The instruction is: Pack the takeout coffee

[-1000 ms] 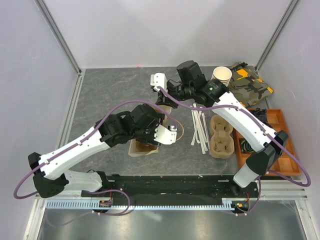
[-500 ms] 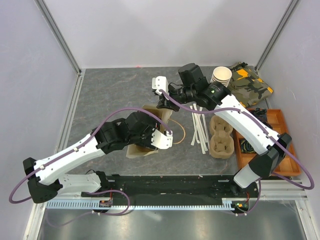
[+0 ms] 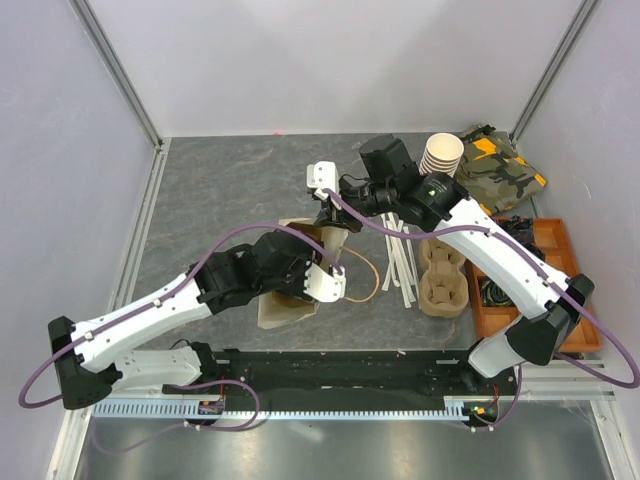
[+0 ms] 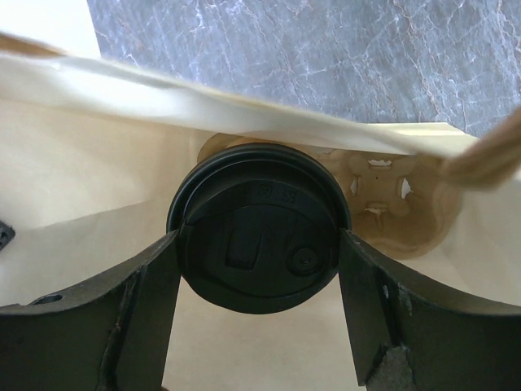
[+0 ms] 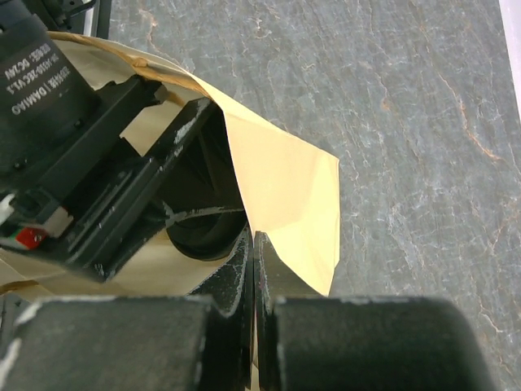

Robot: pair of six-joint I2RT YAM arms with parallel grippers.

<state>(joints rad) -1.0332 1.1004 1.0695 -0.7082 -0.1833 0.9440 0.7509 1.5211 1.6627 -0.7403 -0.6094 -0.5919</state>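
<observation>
The takeout coffee (image 4: 259, 244), a cup with a round black lid, is inside an open brown paper bag (image 3: 285, 305). It is held over a pulp cup carrier (image 4: 391, 199) in the bag. My left gripper (image 4: 259, 244) reaches into the bag, its fingers (image 4: 146, 309) pressed against both sides of the lid. In the top view the left gripper (image 3: 318, 265) shows at the bag mouth. My right gripper (image 5: 253, 240) is shut on the bag's upper edge (image 5: 285, 195) and holds the mouth open; it also shows in the top view (image 3: 335, 222). The lid shows dark in the right wrist view (image 5: 203, 236).
A stack of lidless paper cups (image 3: 442, 153) and a camouflage cloth (image 3: 500, 165) stand at the back right. White sticks (image 3: 400, 255), a second pulp carrier (image 3: 443, 272) and an orange tray (image 3: 560, 270) lie to the right of the bag.
My left arm has shifted lower, reaching deeper into the bag. My right gripper has moved a little nearer with the bag edge.
</observation>
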